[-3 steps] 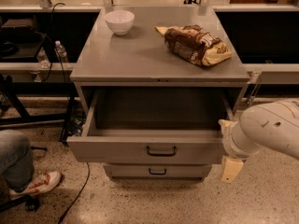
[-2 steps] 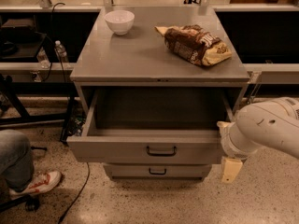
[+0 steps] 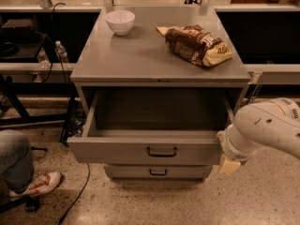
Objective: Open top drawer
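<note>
The top drawer is standing pulled well out from under the grey tabletop, its deep grey box lying open to view and its black loop handle sitting at the centre of the front panel. The robot's hand is hanging just beside the drawer's right front corner, at the end of the white arm reaching in from the right; it is spread partly open. A white bowl and a brown snack bag are resting well apart on the tabletop. A shorter drawer is sitting closed below.
</note>
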`<move>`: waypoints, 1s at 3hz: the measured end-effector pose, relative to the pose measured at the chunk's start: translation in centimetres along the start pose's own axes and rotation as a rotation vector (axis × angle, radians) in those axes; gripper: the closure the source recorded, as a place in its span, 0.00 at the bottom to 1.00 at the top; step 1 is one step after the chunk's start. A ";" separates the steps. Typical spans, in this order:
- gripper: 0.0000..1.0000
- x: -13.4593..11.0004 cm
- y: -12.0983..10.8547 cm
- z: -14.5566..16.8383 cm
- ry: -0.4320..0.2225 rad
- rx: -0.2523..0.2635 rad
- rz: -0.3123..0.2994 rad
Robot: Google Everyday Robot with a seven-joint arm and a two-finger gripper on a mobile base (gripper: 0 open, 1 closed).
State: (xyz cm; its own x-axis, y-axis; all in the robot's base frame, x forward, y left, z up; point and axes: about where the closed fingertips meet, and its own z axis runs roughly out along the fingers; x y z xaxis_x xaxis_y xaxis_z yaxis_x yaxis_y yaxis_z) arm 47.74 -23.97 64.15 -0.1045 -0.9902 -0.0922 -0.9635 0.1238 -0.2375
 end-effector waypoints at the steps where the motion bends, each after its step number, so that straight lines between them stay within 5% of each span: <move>1: 0.67 1.5 3.2 -1.7 0.030 -0.017 0.060; 2: 0.89 1.8 4.1 -2.5 0.043 -0.017 0.080; 3: 0.97 2.8 6.6 -4.2 0.058 -0.026 0.138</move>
State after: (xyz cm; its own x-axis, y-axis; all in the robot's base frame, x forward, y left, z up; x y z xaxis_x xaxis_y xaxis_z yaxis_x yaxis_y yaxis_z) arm 40.01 -26.19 66.36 -0.2498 -0.9660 -0.0663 -0.9448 0.2581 -0.2016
